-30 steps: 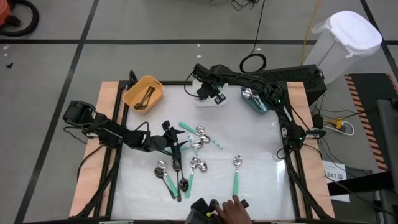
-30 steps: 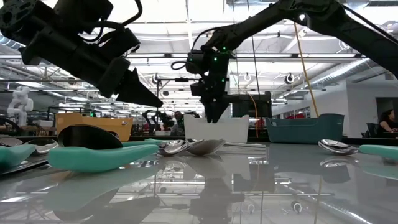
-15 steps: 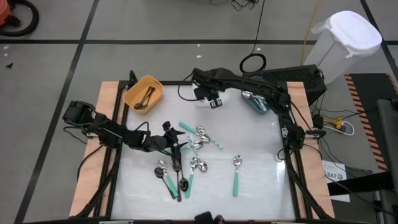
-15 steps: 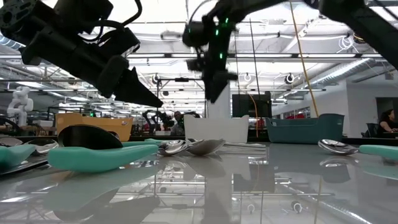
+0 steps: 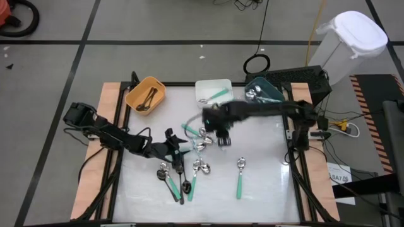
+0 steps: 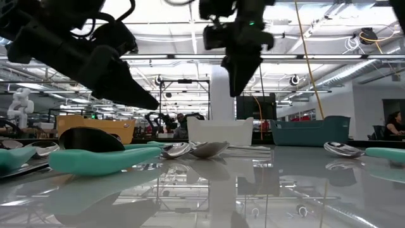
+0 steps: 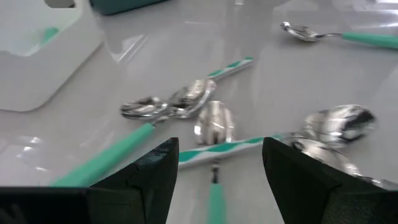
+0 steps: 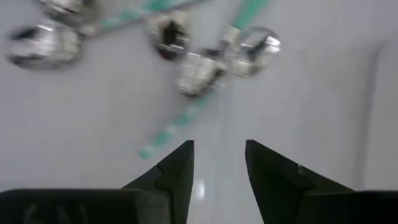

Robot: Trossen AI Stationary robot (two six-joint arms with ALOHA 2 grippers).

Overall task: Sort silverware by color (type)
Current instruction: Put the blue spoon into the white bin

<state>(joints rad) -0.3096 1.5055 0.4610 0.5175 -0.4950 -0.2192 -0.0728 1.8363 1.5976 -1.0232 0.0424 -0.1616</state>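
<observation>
- Spoons (image 5: 192, 165): loose cluster mid-tabletop (image 5: 265, 183), mint-green, black and plain handles mixed, several touching or crossed.
- One mint-handled spoon (image 5: 240, 175) lies apart from the cluster, toward the right arm's side.
- Orange bin (image 5: 146, 96) at the far left corner holds a few dark-handled spoons.
- White bin (image 5: 213, 89) at the far edge, middle, has at least one mint handle in it.
- Teal bin (image 5: 265, 91) just beside the white one holds shiny spoons.
- Left pincer (image 5: 178, 151): low over the cluster's left side, fingers (image 7: 152, 177) spread wide, nothing between them. Left wrist view shows spoon bowls and a mint handle right ahead of the tips, not gripped.
- Right pincer (image 5: 222, 135): above the tabletop at the cluster's far-right edge, arm reaching in from the right. Fingers (image 8: 171, 171) part open, gap empty; spoons visible below it, blurred.
- Low view: both pincers hang clear of the surface, right one (image 6: 240, 79) higher, left one (image 6: 142, 100) angled down toward the spoons.
</observation>
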